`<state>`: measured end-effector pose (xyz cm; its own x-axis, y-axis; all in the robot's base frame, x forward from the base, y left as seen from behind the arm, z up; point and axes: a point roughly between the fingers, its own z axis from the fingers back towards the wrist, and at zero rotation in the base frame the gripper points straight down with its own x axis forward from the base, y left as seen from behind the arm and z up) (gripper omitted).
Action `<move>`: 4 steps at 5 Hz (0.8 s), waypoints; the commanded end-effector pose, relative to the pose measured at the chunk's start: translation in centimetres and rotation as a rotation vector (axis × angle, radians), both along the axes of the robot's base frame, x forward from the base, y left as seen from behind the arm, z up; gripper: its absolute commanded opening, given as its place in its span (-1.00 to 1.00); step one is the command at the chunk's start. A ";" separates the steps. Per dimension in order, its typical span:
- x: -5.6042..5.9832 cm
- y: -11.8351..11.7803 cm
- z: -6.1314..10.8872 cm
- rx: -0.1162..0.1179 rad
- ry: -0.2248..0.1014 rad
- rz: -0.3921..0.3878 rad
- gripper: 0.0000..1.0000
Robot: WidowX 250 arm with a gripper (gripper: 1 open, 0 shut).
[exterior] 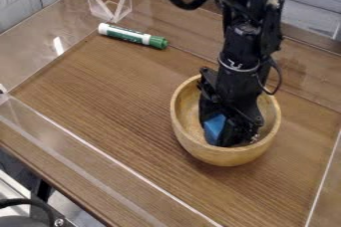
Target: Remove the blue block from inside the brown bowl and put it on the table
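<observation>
The brown bowl [185, 134] sits on the table [114, 92] at the right. My gripper [224, 131] reaches straight down into it. Its black fingers [240, 129] are closed against the blue block [213, 128], which rests low in the bowl. Only the block's left face shows; the fingers hide the rest. The arm rises up and back from the bowl to the top of the view.
A green-and-white marker [134, 38] lies at the back left of the table. Clear plastic walls [47, 136] edge the tabletop, with a folded clear piece [110, 8] behind the marker. Bare wood stretches left of the bowl.
</observation>
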<state>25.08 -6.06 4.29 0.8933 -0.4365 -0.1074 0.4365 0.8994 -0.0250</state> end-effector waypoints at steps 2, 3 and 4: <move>1.4 0.3 3.7 -0.003 -0.096 0.037 -1.00; 1.3 0.6 4.7 -0.001 -0.104 0.060 -1.00; 1.3 1.1 6.0 -0.001 -0.122 0.091 -1.00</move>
<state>25.31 -4.96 8.50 0.9308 -0.3593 -0.0677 0.3605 0.9327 0.0058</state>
